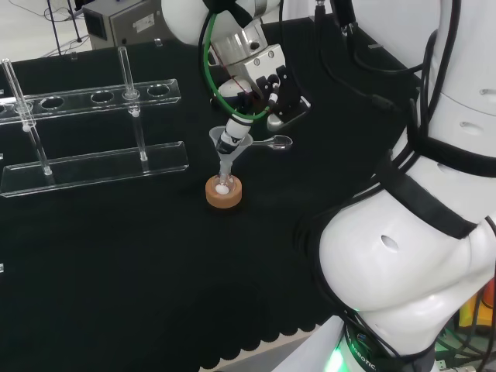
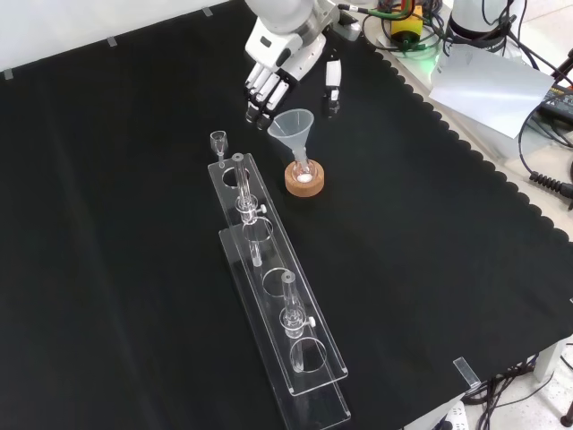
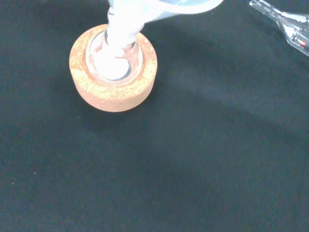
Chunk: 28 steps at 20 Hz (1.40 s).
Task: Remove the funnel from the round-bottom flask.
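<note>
Head view. Item one: the hand [image 1: 256,81], which I am still moving, above and just behind the funnel [image 1: 230,139]. One finger [image 1: 230,133] reaches down at the funnel's rim; I cannot tell whether it touches. Item two: the funnel, stem seated in the round-bottom flask [image 1: 224,184], directly below the hand. Item three: the cork ring [image 1: 224,194] carrying the flask, below the fingertips. Item four: a clear rack [image 1: 93,132], well off to the side of the hand, with glass tubes standing in it. Item five: a small glass piece [image 1: 277,142] on the cloth just beside the funnel, under the hand.

Front view. The hand [image 2: 277,63] comes in from above, fingers [image 2: 260,94] hanging fairly straight on one side of the funnel [image 2: 293,125] and the thumb [image 2: 332,90] on the other; they are spread, with the funnel mouth just below and between them, nothing pinched. The flask [image 2: 304,175] sits in its cork ring [image 2: 305,182] below. The rack [image 2: 277,296] runs away from the hand toward me.

Wrist view. The funnel [image 3: 159,6] rim lies close under the palm, its stem entering the flask [image 3: 113,58]; white material shows in the flask bottom. The cork ring [image 3: 113,72] surrounds it.

Status, my judgement: approach still under way, grasp not yet made. Remaining: close on the funnel, lift it straight out of the neck, set it aside.
</note>
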Available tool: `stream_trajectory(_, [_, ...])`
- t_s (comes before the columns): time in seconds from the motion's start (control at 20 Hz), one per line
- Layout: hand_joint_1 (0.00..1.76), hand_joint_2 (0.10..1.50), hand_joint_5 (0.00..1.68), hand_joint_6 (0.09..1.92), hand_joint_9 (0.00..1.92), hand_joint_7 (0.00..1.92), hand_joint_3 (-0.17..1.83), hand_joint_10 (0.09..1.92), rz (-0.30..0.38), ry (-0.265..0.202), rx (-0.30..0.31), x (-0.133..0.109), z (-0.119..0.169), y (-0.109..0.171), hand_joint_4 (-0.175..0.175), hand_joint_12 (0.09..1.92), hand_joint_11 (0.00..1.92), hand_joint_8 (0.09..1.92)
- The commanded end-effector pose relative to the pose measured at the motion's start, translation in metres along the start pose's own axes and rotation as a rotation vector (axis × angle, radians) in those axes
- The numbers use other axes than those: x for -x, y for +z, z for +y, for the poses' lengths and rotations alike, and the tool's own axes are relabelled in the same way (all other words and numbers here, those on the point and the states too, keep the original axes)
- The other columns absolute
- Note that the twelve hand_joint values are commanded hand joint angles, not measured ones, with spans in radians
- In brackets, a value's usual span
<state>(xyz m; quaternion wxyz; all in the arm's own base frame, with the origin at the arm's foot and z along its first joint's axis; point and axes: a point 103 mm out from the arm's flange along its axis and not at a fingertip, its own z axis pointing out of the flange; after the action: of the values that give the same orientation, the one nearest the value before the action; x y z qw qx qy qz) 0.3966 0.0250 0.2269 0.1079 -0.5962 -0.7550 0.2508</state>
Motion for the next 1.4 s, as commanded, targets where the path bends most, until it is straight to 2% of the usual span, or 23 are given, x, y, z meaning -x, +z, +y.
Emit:
stream_trajectory(0.05, [0.61,0.86,0.03,0.09,0.1,0.0,-0.1,0.86,0.012,-0.003,-0.007,-0.002,-0.001,0.006,-0.097,1.47,0.19,0.3])
stream_trajectory(0.4, [0.61,0.87,0.03,0.09,0.1,0.0,-0.1,0.85,0.0,-0.007,-0.026,-0.005,0.012,0.011,-0.097,1.46,0.2,0.28])
stream_trajectory(1.0, [0.61,0.87,0.02,0.09,0.09,0.0,-0.11,0.85,0.023,-0.018,-0.061,0.002,0.031,0.021,-0.094,1.46,0.2,0.27])
stream_trajectory(1.4, [0.6,0.87,0.01,0.09,0.09,0.0,-0.11,0.86,0.07,-0.03,-0.065,0.009,0.029,0.026,-0.094,1.46,0.2,0.26])
